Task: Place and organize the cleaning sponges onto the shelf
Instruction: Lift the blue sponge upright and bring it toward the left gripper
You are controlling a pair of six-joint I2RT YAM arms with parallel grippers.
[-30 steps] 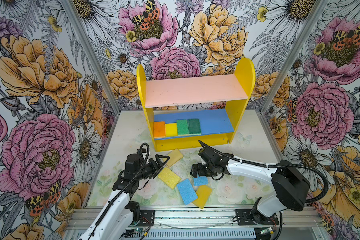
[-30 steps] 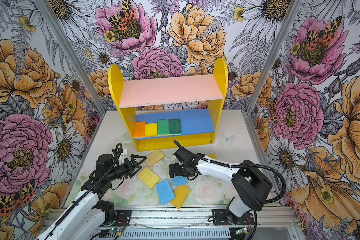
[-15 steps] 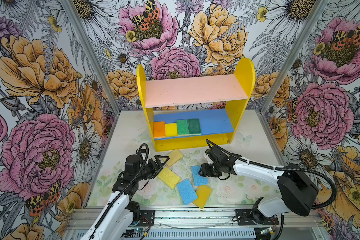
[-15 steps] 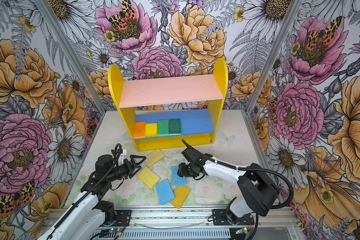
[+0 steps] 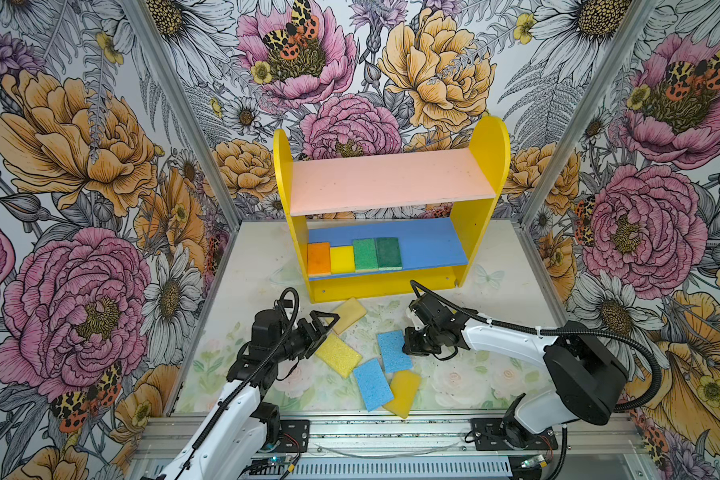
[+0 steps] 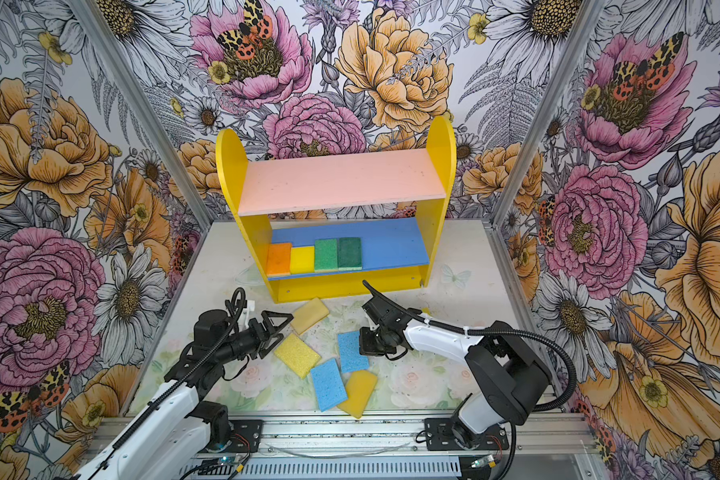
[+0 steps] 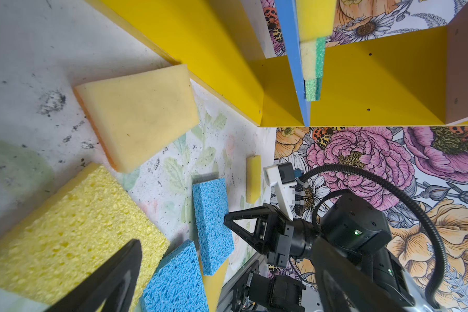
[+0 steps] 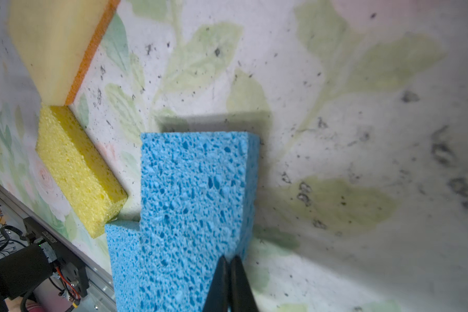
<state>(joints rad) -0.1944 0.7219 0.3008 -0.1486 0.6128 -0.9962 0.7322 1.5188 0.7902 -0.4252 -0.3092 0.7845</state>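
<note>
The shelf point(image 5: 387, 183) stands at the back; orange, yellow and two green sponges point(image 5: 365, 254) lie in a row on its blue lower board point(image 6: 391, 245). Loose on the table are a pale yellow sponge point(image 5: 350, 314), a porous yellow one point(image 5: 338, 355), two blue ones point(image 5: 393, 351) point(image 5: 373, 384) and an orange-yellow one point(image 5: 404, 392). My right gripper point(image 5: 408, 347) point(image 8: 229, 260) is shut, its tips pressed together at the right edge of the upper blue sponge point(image 8: 195, 189), its edge pinched between them. My left gripper point(image 5: 323, 328) is open above the porous yellow sponge point(image 7: 73, 229).
A small yellow sponge point(image 7: 253, 178) lies by the right arm near the shelf's front. The metal rail point(image 5: 391, 428) runs along the front edge and floral walls close in both sides. The pink upper board point(image 6: 341, 178) is bare.
My right gripper went from open to shut and shifted a little to the right, uncovering the upper blue sponge. The left arm has stayed put.
</note>
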